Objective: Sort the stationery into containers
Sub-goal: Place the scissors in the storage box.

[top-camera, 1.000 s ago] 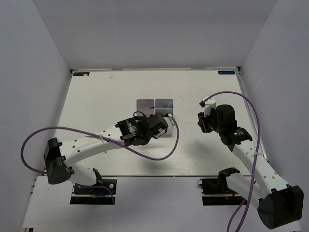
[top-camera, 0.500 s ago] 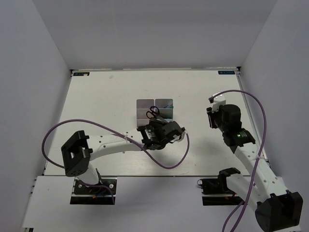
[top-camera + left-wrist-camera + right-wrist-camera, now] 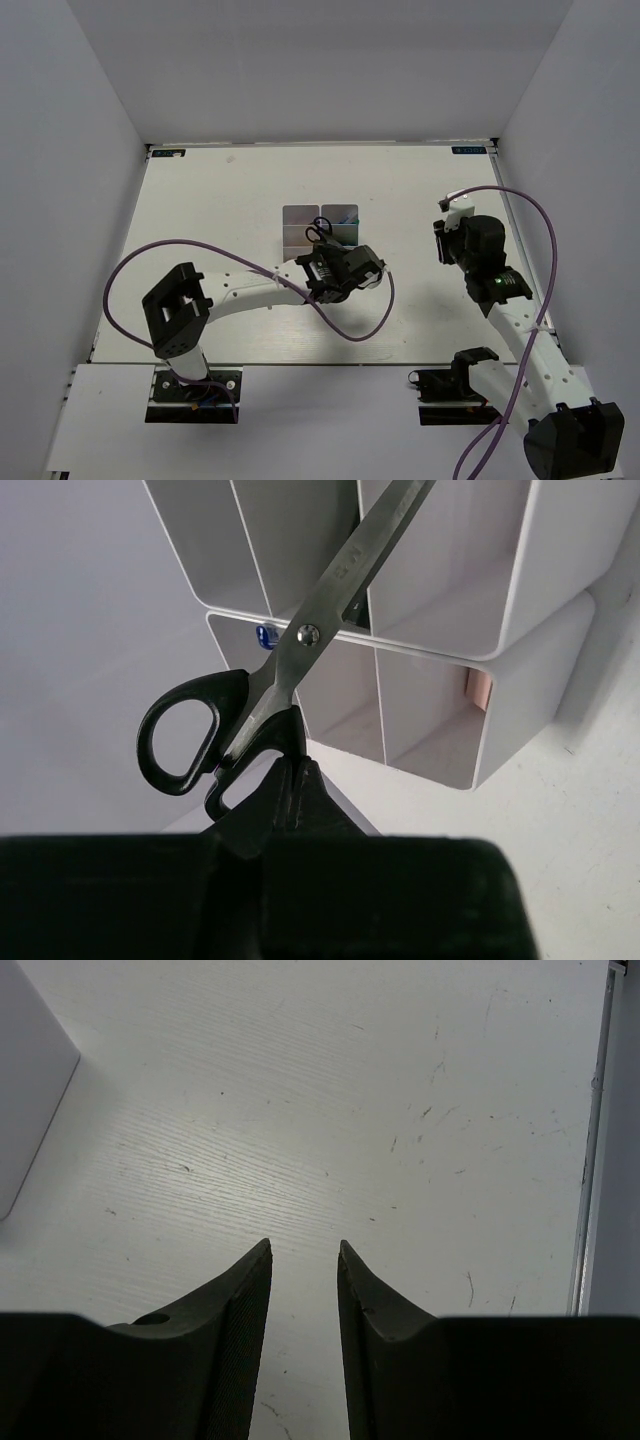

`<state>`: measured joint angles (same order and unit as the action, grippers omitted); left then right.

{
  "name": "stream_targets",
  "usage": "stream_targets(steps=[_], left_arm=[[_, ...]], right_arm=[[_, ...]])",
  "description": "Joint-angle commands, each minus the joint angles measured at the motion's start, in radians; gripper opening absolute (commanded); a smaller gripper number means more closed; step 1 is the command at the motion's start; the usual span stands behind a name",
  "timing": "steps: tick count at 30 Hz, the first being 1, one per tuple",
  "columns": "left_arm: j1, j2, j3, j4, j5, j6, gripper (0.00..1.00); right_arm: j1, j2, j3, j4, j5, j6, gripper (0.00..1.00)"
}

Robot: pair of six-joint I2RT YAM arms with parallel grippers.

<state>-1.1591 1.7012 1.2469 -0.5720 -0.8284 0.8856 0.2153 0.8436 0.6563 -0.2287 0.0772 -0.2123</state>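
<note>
The white bins (image 3: 298,216) stand mid-table; their near part is hidden under my left arm. My left gripper (image 3: 332,256) is shut on the black handle of a pair of scissors (image 3: 318,233). In the left wrist view the left gripper (image 3: 290,767) grips the scissors (image 3: 310,632) at the handle, and the steel blades reach up across the bins (image 3: 540,630) along a divider wall. A small blue item (image 3: 266,635) and a tan-pink piece (image 3: 480,691) lie inside bins. My right gripper (image 3: 446,236) is open and empty; in its wrist view the right gripper (image 3: 304,1248) hangs above bare table.
A corner of a white bin (image 3: 25,1100) shows at the left of the right wrist view. The table's right edge rail (image 3: 592,1140) runs close to the right gripper. A purple cable (image 3: 350,320) loops off the left arm.
My left wrist has swung right along the near side of the bins, and the scissors' handles now show over the bins. My right gripper has drifted slightly right.
</note>
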Motion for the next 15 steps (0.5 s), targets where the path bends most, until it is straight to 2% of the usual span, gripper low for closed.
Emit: stream_targets(steps=[1,15], left_arm=[[0.003,-0.049,0.037,0.015,-0.011,-0.007,0.00],[0.062,-0.015,-0.020,0.058,-0.018,0.003,0.00]], right_arm=[[-0.013,-0.018,-0.009,0.043,-0.022,0.010,0.36],[-0.033,-0.014,-0.012,0.037,-0.050,0.017,0.36]])
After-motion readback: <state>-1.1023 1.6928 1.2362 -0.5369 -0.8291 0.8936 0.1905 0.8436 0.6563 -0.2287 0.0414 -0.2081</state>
